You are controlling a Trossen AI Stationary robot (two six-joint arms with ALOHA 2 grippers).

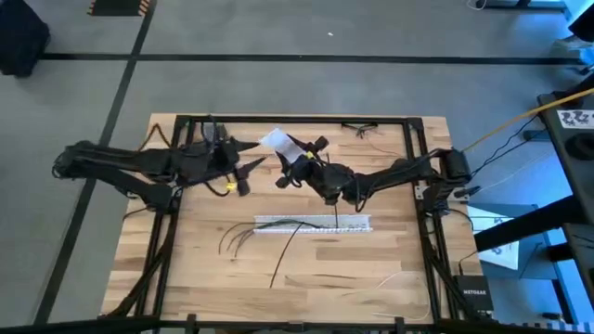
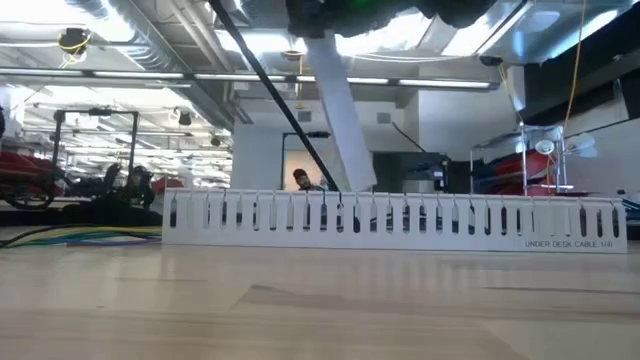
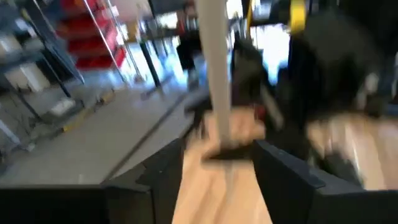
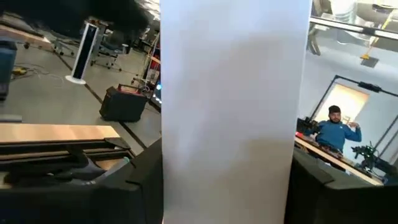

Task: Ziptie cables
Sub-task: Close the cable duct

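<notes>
The cables (image 1: 246, 237) lie loose on the table, near the left end of a white perforated duct (image 1: 314, 224). Above the table's middle, my right gripper (image 1: 299, 163) is shut on a flat white strip (image 1: 281, 142). In the low view this strip (image 2: 338, 115) slants down behind the duct (image 2: 400, 222), its lower end showing just above the duct's top edge. My left gripper (image 1: 251, 158) hovers open just left of the strip. In the left wrist view the strip (image 3: 214, 62) stands ahead of that gripper (image 3: 217, 177), apart from its fingers. My right gripper holds the white strip across its width, one finger (image 4: 142, 180) at each long edge, the strip's flat face (image 4: 186, 186) filling the gap between them. The strip runs on beyond the fingers along their length and slants down toward the table behind the duct.
A thin black strip (image 1: 286, 258) lies on the table, running from the duct toward the near edge. In the low view a thin black line (image 2: 280, 100) slants down to the duct. More thin wires (image 1: 362, 128) lie at the far right corner. A person (image 4: 333, 134) is in the room beyond.
</notes>
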